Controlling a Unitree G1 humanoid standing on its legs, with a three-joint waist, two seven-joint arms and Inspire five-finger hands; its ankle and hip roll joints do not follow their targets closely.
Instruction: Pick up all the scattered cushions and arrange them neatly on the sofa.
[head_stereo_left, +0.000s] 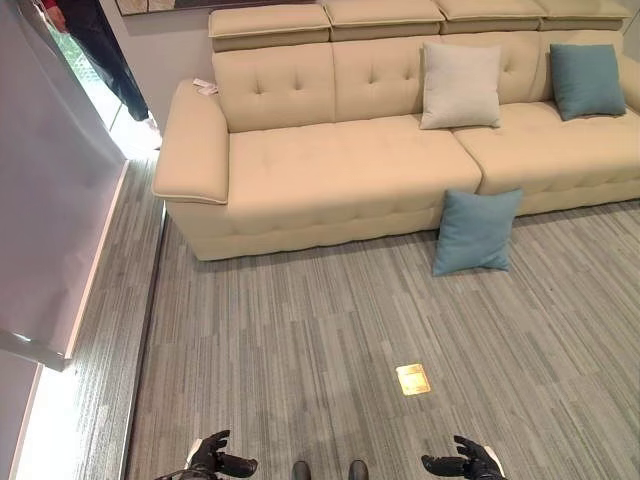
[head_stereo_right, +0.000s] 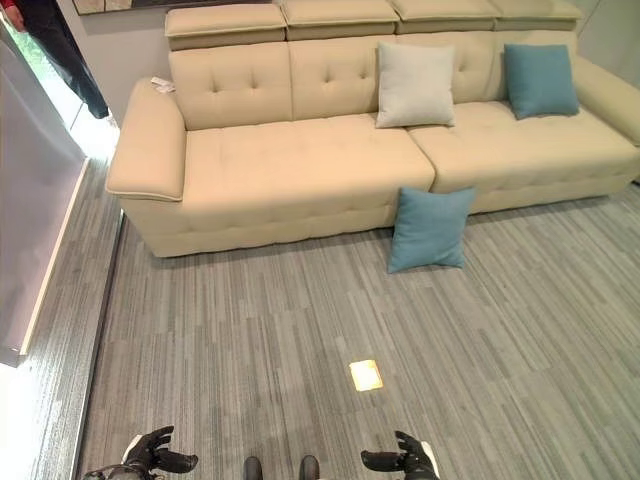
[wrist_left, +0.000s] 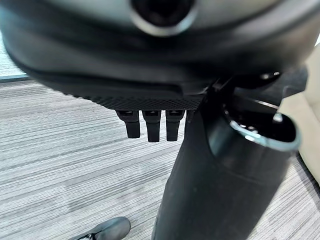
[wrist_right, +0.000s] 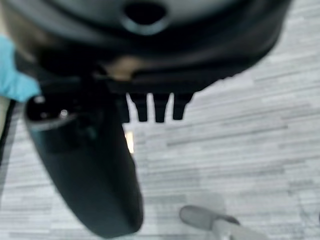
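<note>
A long beige sofa stands across the far side of the room on a grey striped floor. One teal cushion on the floor leans upright against the sofa's front, near the seam between its two seats. A pale grey cushion stands against the backrest just above it, and a second teal cushion rests against the backrest further right. A small brass floor plate lies on the near floor, well apart from the sofa. The left robot hand and the right robot hand hang low at the near edge, both empty with fingers relaxed and spread wide. A person stands at the far left by the bright doorway.
</note>
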